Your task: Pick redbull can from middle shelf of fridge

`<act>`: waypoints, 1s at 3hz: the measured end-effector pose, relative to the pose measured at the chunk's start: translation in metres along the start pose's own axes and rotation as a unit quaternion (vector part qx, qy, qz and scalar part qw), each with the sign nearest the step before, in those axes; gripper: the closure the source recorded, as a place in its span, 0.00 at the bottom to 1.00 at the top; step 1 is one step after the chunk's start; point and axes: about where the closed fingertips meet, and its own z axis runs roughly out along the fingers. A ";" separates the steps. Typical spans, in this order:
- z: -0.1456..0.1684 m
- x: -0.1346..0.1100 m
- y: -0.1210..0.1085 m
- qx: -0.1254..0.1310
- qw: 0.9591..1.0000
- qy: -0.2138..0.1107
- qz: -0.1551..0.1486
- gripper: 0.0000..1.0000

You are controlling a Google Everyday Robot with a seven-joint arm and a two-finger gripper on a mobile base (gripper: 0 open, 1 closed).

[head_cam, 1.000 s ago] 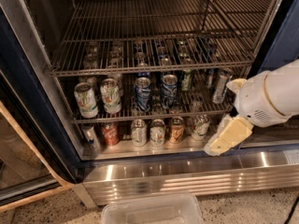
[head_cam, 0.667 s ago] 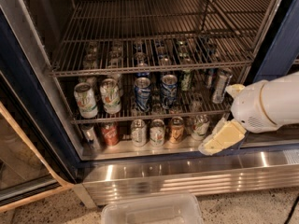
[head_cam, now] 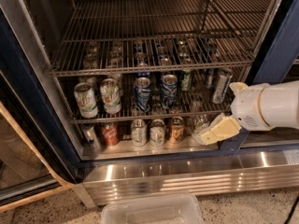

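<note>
Cream-coloured gripper hangs low at the right front of the blue-framed display fridge, below and just left of the slim silver-grey redbull can standing at the right end of the dark wire middle shelf; it is spread fully open. Approach seems in hand: next it must rise to can height and reach in.

light: dim, warm
glare: bright streaks on fridge base, bottom of frame
shadow: deep, upper left interior
gripper: brightly lit, lower right
</note>
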 end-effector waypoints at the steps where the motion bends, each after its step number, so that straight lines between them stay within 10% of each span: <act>1: 0.000 0.000 0.001 -0.001 1.000 0.000 0.000 0.00; 3: 0.003 -0.003 -0.003 0.028 0.999 -0.035 0.029 0.00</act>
